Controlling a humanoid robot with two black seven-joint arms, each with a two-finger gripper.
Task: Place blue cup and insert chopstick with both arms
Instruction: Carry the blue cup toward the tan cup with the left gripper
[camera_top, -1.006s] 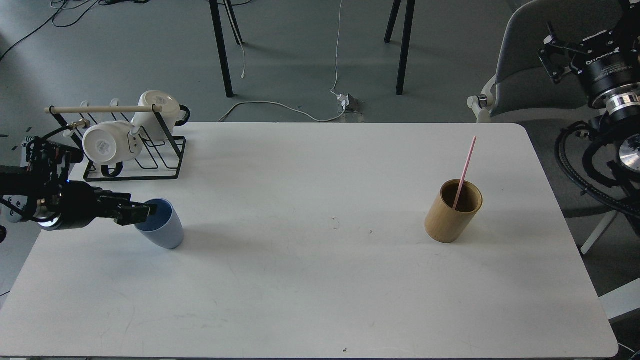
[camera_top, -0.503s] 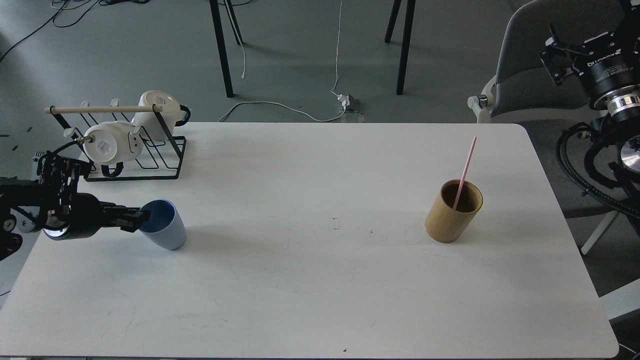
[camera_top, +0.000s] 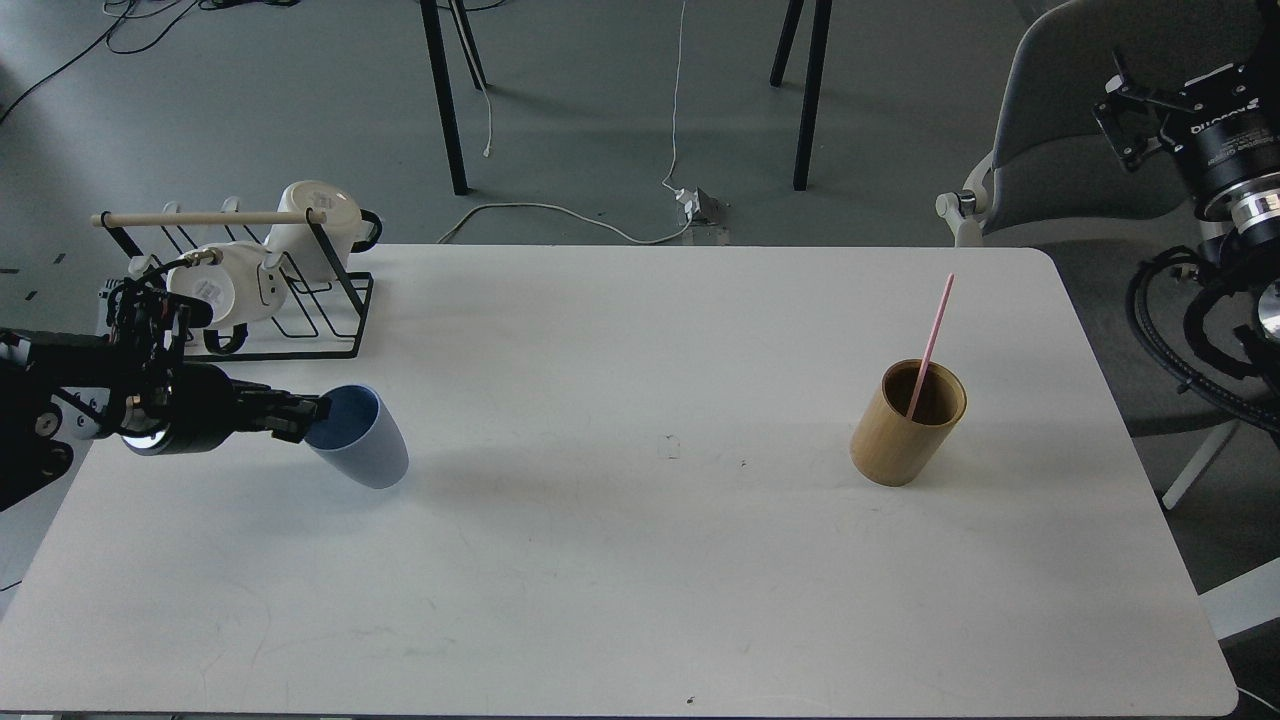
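While the blue cup (camera_top: 358, 451) tilts at centre-left of the head view, mouth turned toward the left edge, my left gripper (camera_top: 300, 413) is clamped on its rim, one finger seemingly inside the mouth and one outside. Whether the cup's base touches the white table (camera_top: 640, 590) or hangs just above it I cannot tell. The chopstick (camera_top: 930, 345), a thin pink stick, leans in the tan wooden cylinder (camera_top: 907, 422) at right of centre, its upper end well clear of the rim. My right gripper (camera_top: 1120, 110) sits in the upper right corner, off the table beside the grey chair (camera_top: 1060, 120); it is seen too dark and end-on to say whether its fingers are apart or together.

Risks, as I judge them: a rim pinch on a tilted cup may slip or let the cup roll once released unless it is righted first; a hurried reach by the right arm could knock the tan wooden cylinder over.

Room to move is generous. The middle of the table is bare between cup and cylinder. The black wire rack (camera_top: 300, 320) with white mugs (camera_top: 225, 290) stands just behind my left arm at upper left, near the table's far edge, the one obstacle close by.
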